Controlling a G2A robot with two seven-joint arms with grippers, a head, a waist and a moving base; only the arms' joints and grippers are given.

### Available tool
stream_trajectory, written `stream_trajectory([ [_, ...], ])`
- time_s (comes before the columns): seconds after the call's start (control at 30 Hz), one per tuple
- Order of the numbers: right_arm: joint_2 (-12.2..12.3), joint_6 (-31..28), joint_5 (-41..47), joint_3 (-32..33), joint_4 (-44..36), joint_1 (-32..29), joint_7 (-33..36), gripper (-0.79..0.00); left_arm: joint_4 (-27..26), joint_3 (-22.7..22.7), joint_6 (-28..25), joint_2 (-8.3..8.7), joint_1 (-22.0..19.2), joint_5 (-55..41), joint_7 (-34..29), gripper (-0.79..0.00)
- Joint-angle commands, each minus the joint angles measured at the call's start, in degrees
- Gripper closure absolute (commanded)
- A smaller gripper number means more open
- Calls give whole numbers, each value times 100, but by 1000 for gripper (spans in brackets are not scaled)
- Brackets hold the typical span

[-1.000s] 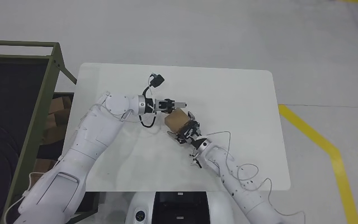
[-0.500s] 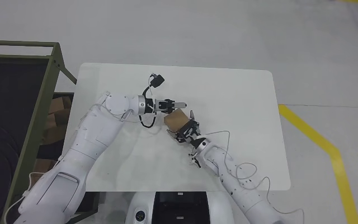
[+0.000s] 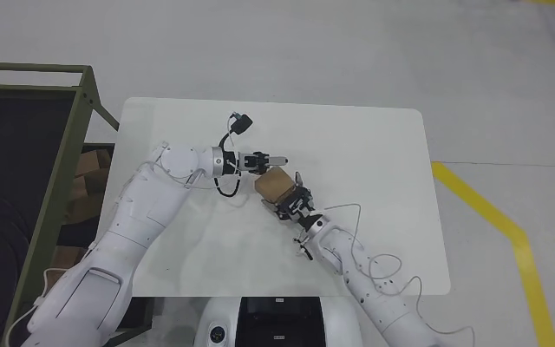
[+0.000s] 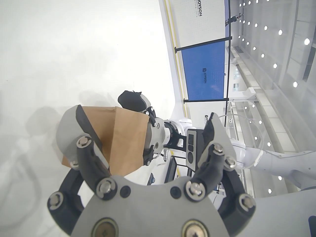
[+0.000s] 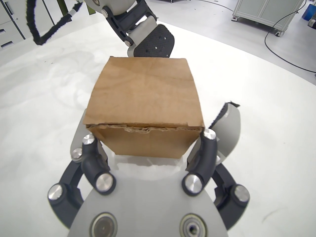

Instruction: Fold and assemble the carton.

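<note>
A small brown carton (image 3: 272,183) stands folded into a closed box on the white table (image 3: 373,147). In the right wrist view the carton (image 5: 145,94) has its near end between the fingers of my open right gripper (image 5: 155,119); one finger (image 5: 78,134) lies against its side and the other finger (image 5: 229,122) stands apart. My left gripper (image 3: 276,160) is open at the carton's far side, with one black pad (image 5: 154,41) just behind the top edge. In the left wrist view the carton (image 4: 123,139) sits beside one finger (image 4: 82,124) of the left gripper (image 4: 145,114).
A green-framed rack (image 3: 61,147) holding cardboard pieces stands off the table's left side. A yellow floor line (image 3: 486,208) runs to the right. Bare table surface lies right of and behind the carton.
Hardly anything has changed: both grippers and the carton have shifted only a trifle, and both grippers stay open.
</note>
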Motion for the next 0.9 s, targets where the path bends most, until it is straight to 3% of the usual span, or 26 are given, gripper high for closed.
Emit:
stream_trajectory([
  [0.0, 3, -6, 18, -1, -3, 3, 13, -665, -6, -4, 3, 1, 3, 0, -2, -785],
  [0.43, 50, -38, 52, 43, -68, -33, -73, -631, -39, -92, -20, 20, 21, -43, 26, -785],
  [0.87, 186, -345, 36, 263, -326, -209, -292, -600, -227, -746, -140, 192, 247, -422, -104, -785],
])
